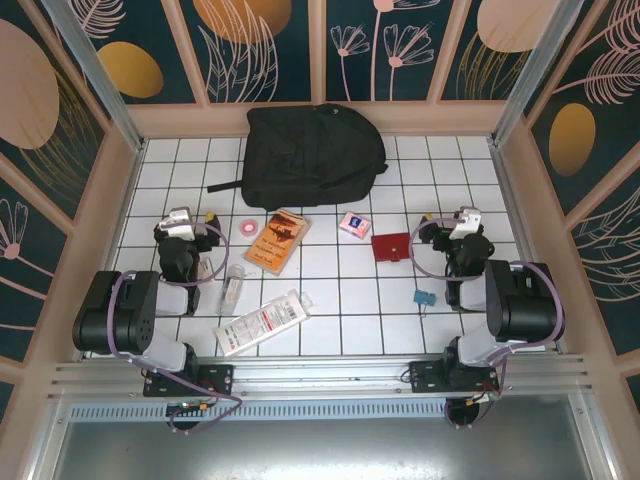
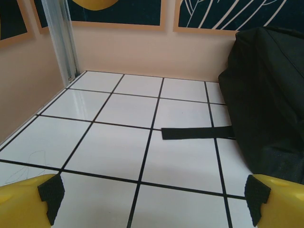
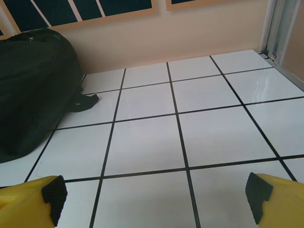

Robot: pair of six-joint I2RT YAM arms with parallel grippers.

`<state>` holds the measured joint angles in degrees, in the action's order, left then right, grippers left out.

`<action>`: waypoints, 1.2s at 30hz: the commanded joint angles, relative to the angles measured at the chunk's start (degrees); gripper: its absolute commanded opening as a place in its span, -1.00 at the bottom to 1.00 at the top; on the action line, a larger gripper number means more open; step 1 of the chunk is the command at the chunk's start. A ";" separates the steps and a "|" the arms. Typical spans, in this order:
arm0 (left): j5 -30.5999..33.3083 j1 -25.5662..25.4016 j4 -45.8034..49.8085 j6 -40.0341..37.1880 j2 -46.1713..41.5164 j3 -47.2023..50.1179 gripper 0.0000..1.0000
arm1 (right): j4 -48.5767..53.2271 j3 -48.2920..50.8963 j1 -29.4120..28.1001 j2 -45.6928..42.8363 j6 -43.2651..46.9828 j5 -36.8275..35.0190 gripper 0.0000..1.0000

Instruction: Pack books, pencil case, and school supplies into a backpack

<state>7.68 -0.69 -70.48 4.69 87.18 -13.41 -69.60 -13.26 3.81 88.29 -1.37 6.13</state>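
The black backpack (image 1: pixel 315 150) lies flat at the back middle of the table, its side visible in the left wrist view (image 2: pixel 268 95) and the right wrist view (image 3: pixel 28 90). In front of it lie the orange-brown book (image 1: pixel 278 240), a pink tape roll (image 1: pixel 250 227), a pink little box (image 1: pixel 352 224), a teal binder clip (image 1: pixel 424 298), a small clear tube (image 1: pixel 233 283) and a clear flat pencil case (image 1: pixel 262 321). My left gripper (image 1: pixel 180 218) (image 2: pixel 154 199) stands open over bare tile left of the tape. My right gripper (image 1: pixel 465 218) (image 3: pixel 154 199) is open too, right of a flat red square (image 1: pixel 391 246).
A loose black strap (image 2: pixel 197 133) of the backpack runs out over the tiles toward the left. Peach walls (image 1: pixel 120 180) and metal posts close in the white tiled table (image 1: pixel 340 300) on three sides. Both arm bases sit at the near edge.
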 commanded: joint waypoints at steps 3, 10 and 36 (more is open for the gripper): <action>-0.83 0.42 -2.21 -0.53 -0.16 -0.19 0.98 | -1.54 -0.32 0.11 -0.06 0.83 1.16 0.98; -0.87 0.42 -1.85 -0.48 -0.01 -0.39 0.98 | -1.46 -0.34 0.14 -0.05 0.83 1.18 0.98; -6.66 -10.10 41.94 21.10 -35.85 -20.12 0.97 | 36.13 -15.13 -35.13 -35.88 12.10 -11.42 0.98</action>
<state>5.76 -9.39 -42.48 13.85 53.45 -29.80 -44.01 -23.99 -23.77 55.59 6.04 0.56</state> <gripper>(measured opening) 0.987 0.989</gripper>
